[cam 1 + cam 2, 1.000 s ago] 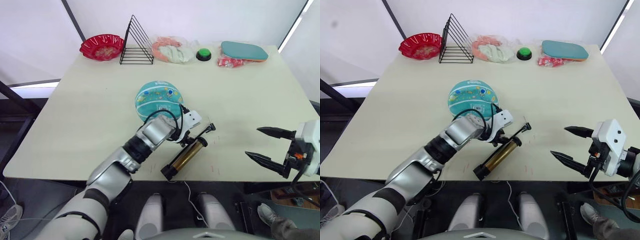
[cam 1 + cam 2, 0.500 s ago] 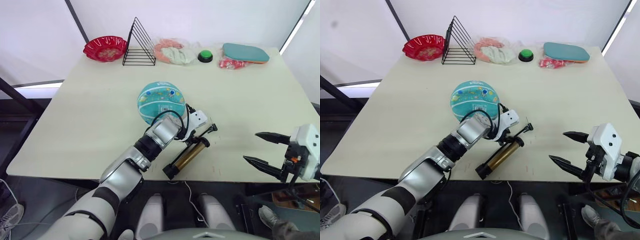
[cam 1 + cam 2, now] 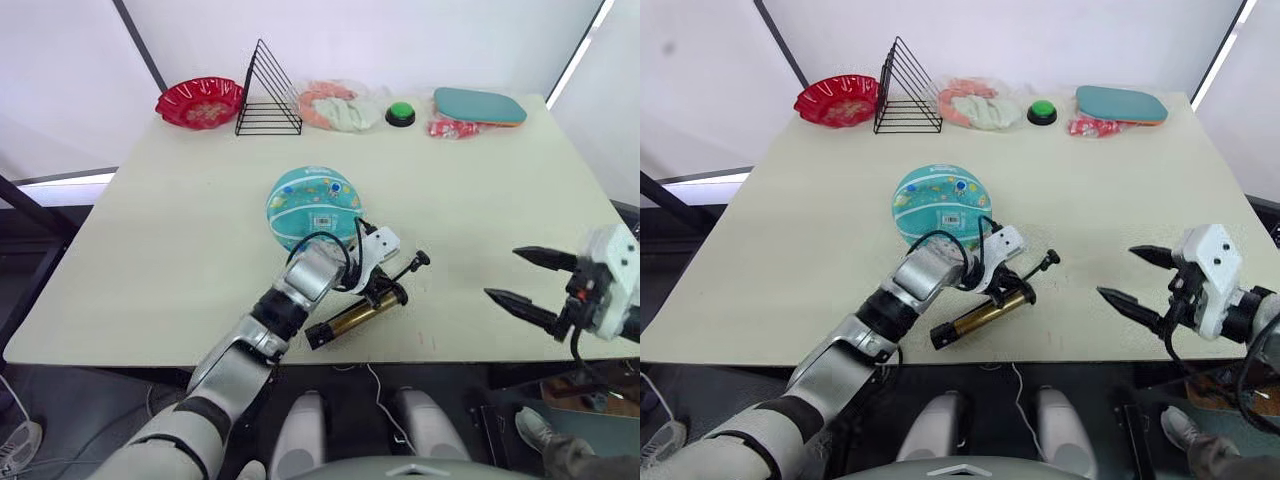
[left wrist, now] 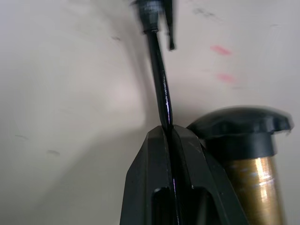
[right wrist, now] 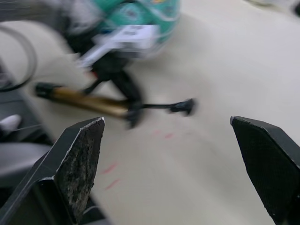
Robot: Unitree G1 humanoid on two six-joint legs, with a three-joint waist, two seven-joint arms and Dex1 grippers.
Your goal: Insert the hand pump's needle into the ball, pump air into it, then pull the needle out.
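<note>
the needle is too small to make out.

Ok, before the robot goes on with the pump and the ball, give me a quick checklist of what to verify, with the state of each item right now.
1. Left gripper has hold of the hand pump: ok, its fingers are closed on the thin black rod next to the barrel's cap.
2. Right gripper free to help: ok, open and holding nothing, off to the right of the pump.
3. Ball within reach: ok, it rests on the table just behind the left gripper.
4. Needle located: cannot tell.
5. Needle in the ball's valve: not yet; the pump's rod end points away from the ball.
</note>
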